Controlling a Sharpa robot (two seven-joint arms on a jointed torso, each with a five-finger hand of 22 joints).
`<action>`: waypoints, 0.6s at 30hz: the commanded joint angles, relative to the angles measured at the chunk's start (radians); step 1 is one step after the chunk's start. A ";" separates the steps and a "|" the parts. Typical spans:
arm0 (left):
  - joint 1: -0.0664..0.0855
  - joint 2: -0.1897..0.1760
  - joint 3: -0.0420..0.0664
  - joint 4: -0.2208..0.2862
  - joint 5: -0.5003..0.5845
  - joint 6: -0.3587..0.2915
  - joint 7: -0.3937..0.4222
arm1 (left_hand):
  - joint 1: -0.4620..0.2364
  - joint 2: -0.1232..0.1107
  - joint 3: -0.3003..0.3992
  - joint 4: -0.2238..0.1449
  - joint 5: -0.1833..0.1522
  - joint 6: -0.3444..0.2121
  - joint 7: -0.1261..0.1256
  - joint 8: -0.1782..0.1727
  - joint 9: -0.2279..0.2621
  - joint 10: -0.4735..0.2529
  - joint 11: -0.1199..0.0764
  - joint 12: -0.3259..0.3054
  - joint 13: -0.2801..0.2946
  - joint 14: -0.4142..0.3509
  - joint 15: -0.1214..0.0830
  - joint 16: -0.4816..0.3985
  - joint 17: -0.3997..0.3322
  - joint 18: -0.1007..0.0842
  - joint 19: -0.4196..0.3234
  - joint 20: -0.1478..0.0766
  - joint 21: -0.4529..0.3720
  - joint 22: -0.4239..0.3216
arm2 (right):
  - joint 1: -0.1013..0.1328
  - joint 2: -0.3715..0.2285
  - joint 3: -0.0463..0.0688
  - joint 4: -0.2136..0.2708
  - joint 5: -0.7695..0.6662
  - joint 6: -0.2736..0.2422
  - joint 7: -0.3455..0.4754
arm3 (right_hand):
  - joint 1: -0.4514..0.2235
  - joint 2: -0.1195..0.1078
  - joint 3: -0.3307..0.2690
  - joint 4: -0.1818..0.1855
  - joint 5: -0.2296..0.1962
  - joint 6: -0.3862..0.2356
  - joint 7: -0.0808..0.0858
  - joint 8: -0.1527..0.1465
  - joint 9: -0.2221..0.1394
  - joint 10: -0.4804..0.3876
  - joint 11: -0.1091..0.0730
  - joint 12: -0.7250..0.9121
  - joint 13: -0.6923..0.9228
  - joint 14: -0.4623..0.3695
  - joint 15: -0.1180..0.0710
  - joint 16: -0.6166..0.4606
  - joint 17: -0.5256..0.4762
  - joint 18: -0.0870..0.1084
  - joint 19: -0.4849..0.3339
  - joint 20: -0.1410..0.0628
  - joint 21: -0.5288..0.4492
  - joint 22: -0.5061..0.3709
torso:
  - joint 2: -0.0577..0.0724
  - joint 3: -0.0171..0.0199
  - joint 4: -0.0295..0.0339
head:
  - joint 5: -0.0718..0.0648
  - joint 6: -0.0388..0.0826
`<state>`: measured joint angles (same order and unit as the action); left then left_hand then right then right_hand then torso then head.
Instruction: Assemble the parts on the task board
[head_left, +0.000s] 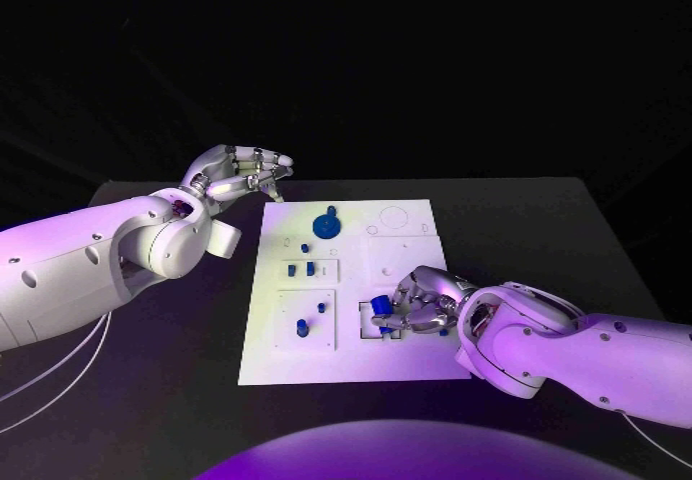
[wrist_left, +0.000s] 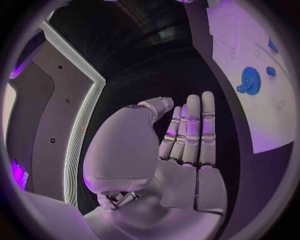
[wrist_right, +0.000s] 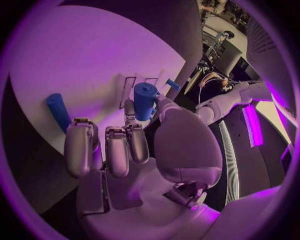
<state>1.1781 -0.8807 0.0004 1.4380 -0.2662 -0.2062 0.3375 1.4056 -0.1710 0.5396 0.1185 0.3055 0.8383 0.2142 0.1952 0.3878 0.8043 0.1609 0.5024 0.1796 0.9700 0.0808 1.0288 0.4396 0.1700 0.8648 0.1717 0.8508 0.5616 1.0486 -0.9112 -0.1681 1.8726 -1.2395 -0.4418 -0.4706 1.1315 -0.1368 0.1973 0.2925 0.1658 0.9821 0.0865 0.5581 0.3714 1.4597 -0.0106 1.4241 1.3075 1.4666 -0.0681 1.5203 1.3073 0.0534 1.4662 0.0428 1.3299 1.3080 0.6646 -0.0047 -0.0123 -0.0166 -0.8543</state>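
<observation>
right hand: silver many-fingered right hand (head_left: 418, 303) sits over the near-right part of the white rectangular task board (head_left: 346, 365); in the right wrist view it (wrist_right: 134, 150) grasps a short blue cylindrical peg (wrist_right: 144, 100) between thumb and a finger, other fingers loosely curled.
held part: the peg (head_left: 379, 305) is right above the dark rectangular cut-out in the board's near-right area; can't tell if it's touching the board yet.
left hand: silver left hand (head_left: 238, 172) is off the board, past its far-left corner, holding nothing; fingers straight and close together in the left wrist view (wrist_left: 181, 145).
risk 1: peg looks tilted in the pinch; pressed down like that it would likely jam on the cut-out edge or skid across the board.
risk 2: grip is on the peg's side only; a slip would drop it flat onto the board.
risk 3: the fingers hide the slot from the head view, so alignment is hard to judge.
around: blue toothed gear (head_left: 329, 222) at the far-left of the board; small blue pegs (head_left: 299, 269) mid-left; a blue upright peg (head_left: 303, 327) near-left; another blue cylinder (wrist_right: 59, 111) stands just beyond the right fingertips.
obstruction: that cylinder is near the curled fingers and could get knocked on the way down. Left arm is well apart.
</observation>
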 joint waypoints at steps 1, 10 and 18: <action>0.001 0.002 0.000 0.002 -0.004 0.017 0.001 | 0.004 0.001 0.002 -0.005 0.005 -0.005 0.008 0.000 -0.002 -0.004 -0.001 0.006 -0.001 -0.005 0.001 -0.007 0.001 0.013 -0.009 0.000 0.006 0.001 | -0.001 0.008 -0.001 -0.003 -0.042 -0.005 -0.036 | -0.010 0.002 -0.005 0.000 -0.001 0.018 -0.026 0.004 -0.001 0.007 -0.001 0.004 0.091 0.081 -0.006 0.005 0.151 -0.007 0.034 -0.007 0.000 0.201 | 0.001 0.0004 0.0003 | -0.001 0.000; 0.001 0.001 0.000 0.003 -0.006 0.018 -0.002 | 0.004 0.001 0.002 -0.005 0.005 -0.005 0.008 0.000 -0.002 -0.004 -0.001 0.006 -0.001 -0.005 0.001 -0.007 0.001 0.013 -0.009 0.000 0.006 0.001 | -0.002 0.023 -0.001 0.004 -0.043 -0.003 -0.030 | -0.081 0.032 -0.044 0.001 -0.003 0.015 -0.029 0.015 0.005 0.010 -0.004 0.003 0.097 0.081 -0.008 0.005 0.153 -0.008 0.034 -0.009 0.000 0.201 | 0.000 -0.0007 0.0000 | 0.001 0.000; 0.001 0.000 0.000 0.003 -0.007 0.020 -0.005 | 0.003 0.001 0.002 -0.006 0.005 -0.005 0.009 0.000 -0.002 -0.005 0.000 0.006 -0.001 -0.005 0.001 -0.006 0.001 0.013 -0.009 0.000 0.006 0.001 | -0.003 0.026 -0.001 0.014 -0.044 -0.001 -0.016 | -0.085 0.033 -0.049 0.001 -0.003 0.015 -0.029 0.016 0.005 0.010 -0.004 0.003 0.098 0.082 -0.008 0.005 0.153 -0.008 0.034 -0.009 0.001 0.202 | -0.001 -0.0007 0.0005 | 0.004 -0.001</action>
<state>1.1781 -0.8812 0.0004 1.4383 -0.2677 -0.2038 0.3312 1.4056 -0.1710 0.5396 0.1185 0.3055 0.8384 0.2142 0.1952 0.3869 0.8042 0.1610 0.5024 0.1797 0.9700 0.0808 1.0288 0.4395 0.1701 0.8648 0.1717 0.8508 0.5615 1.0467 -0.8855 -0.1689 1.8834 -1.2688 -0.4462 -0.4917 1.0554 -0.1079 0.1519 0.2938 0.1647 1.0038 0.0570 0.5695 0.3776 1.4634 -0.0143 1.4241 1.3073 1.4666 -0.0681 1.5203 1.3081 0.0533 1.4662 0.0428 1.3299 1.3077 0.6644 -0.0053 -0.0118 -0.0142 -0.8546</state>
